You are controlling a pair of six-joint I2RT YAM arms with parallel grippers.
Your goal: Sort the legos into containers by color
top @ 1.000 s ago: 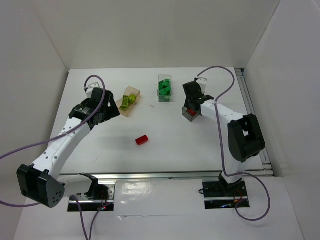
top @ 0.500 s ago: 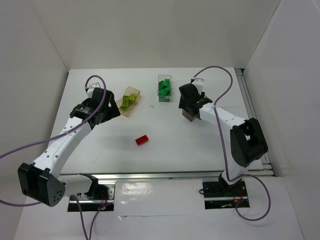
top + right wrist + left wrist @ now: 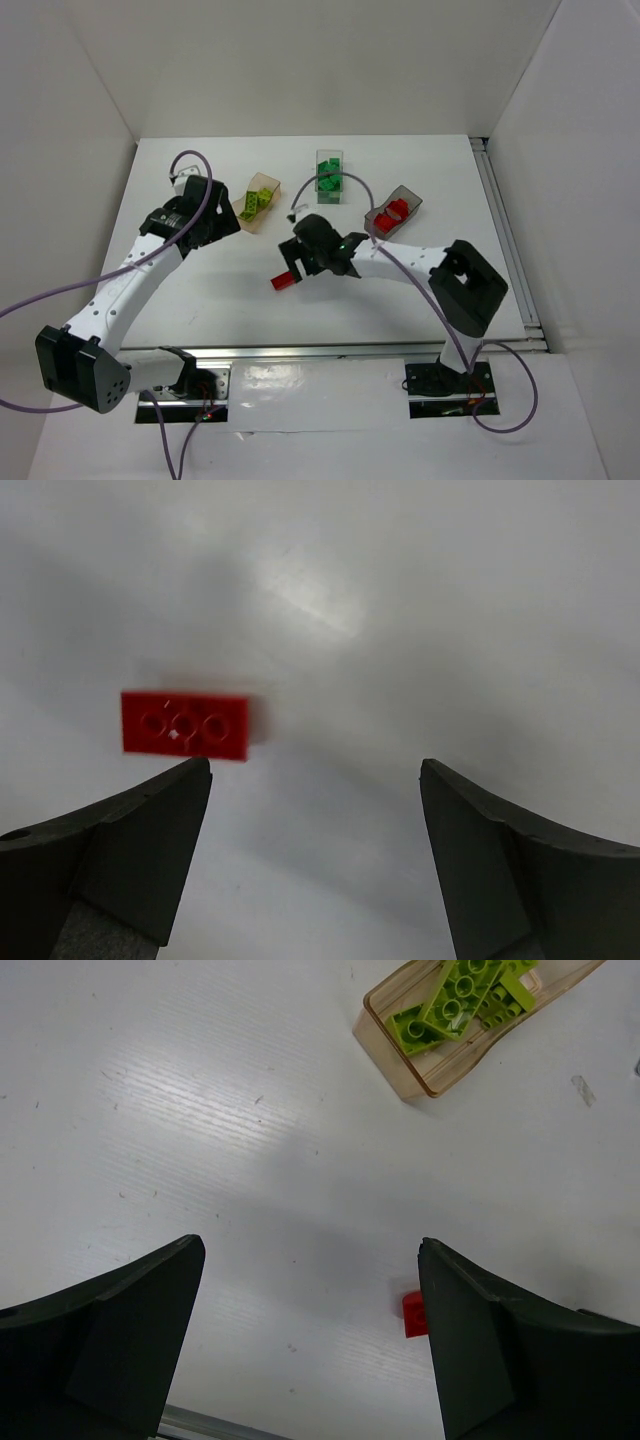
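Note:
One red lego (image 3: 285, 281) lies alone on the table's middle. My right gripper (image 3: 293, 264) hovers just above it, open and empty. In the right wrist view the red lego (image 3: 185, 725) lies just beyond the left fingertip, outside the gap of the right gripper (image 3: 315, 770). My left gripper (image 3: 226, 222) is open and empty beside the orange-tan container (image 3: 258, 202), which holds yellow-green legos (image 3: 455, 1005). The left gripper (image 3: 310, 1250) faces bare table; the red lego (image 3: 413, 1313) peeks past its right finger. The clear container (image 3: 329, 176) holds green legos. The smoky grey container (image 3: 392, 212) holds red legos.
The three containers stand in a row across the back half of the table. White walls close in the left, back and right sides. A metal rail (image 3: 340, 350) runs along the near edge by the arm bases.
My right arm swung left from the smoky grey container to the lone red lego, its jaws opening on the way. The left arm has not moved.

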